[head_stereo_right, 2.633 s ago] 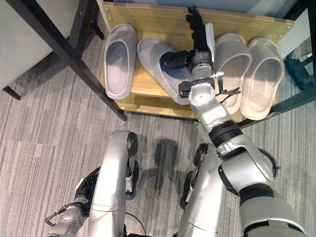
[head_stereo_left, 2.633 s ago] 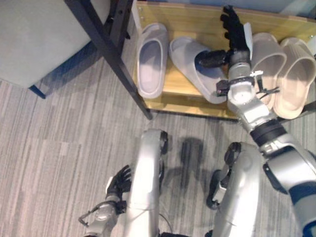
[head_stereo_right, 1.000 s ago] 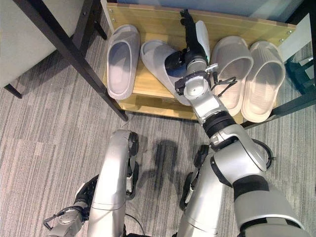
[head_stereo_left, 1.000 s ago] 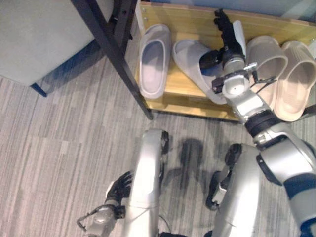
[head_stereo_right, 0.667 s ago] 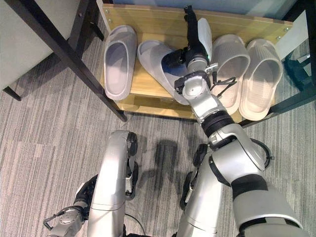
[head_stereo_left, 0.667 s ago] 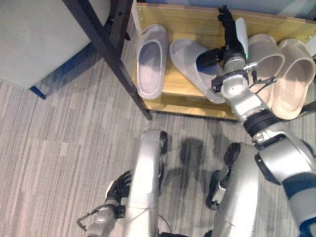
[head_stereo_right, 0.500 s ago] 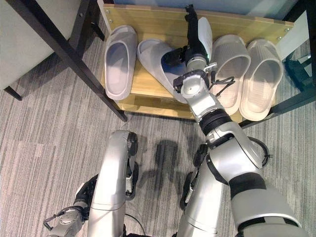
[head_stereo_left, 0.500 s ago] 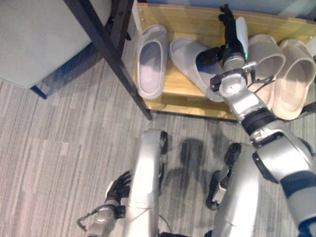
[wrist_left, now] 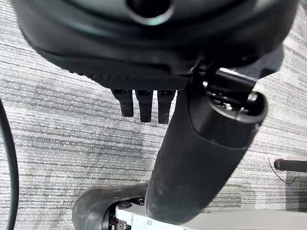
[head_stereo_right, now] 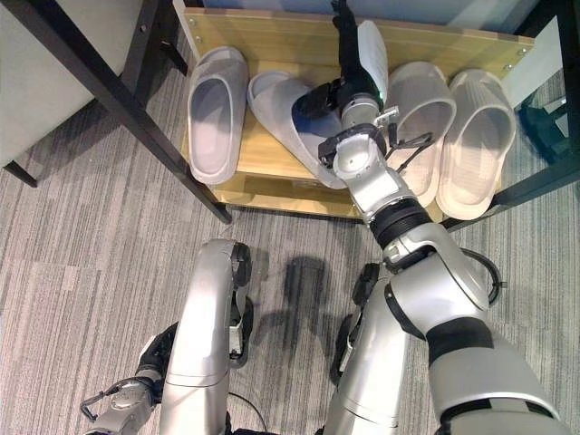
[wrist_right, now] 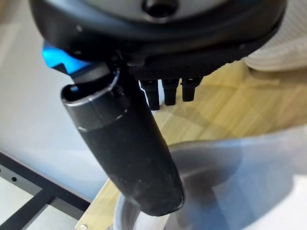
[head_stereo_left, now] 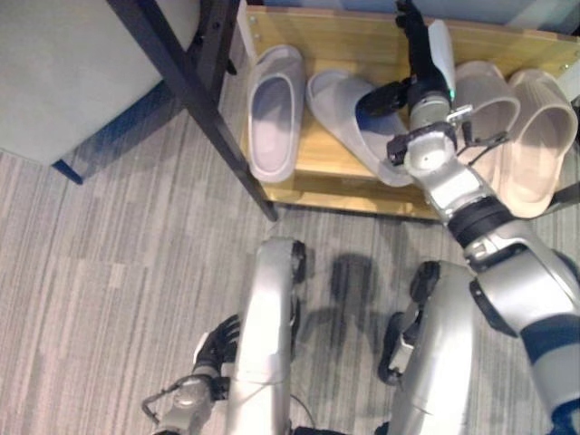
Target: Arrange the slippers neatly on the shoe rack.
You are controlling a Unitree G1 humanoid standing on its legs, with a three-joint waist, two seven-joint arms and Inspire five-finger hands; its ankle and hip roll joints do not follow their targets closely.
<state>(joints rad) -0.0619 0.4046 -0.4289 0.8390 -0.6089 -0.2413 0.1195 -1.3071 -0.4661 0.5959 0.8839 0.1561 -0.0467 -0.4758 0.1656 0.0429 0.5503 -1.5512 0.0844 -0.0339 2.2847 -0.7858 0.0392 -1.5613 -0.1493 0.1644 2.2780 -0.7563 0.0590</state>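
right robot hand (head_stereo_right: 349, 63) farther back over shoe rack (head_stereo_right: 272, 41), fingers straight beside grey slipper (head_stereo_right: 281, 113)

You get even, bright overhead light; soft shadows pool on the carpet (head_stereo_left: 109, 272) at six o'clock, and the close slipper (wrist_right: 230, 167) blurs in the right wrist view.

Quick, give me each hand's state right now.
Left hand: open, holding nothing, low over the carpet.
Right hand: open, fingers straight, thumb against the tilted grey slipper on the shoe rack.
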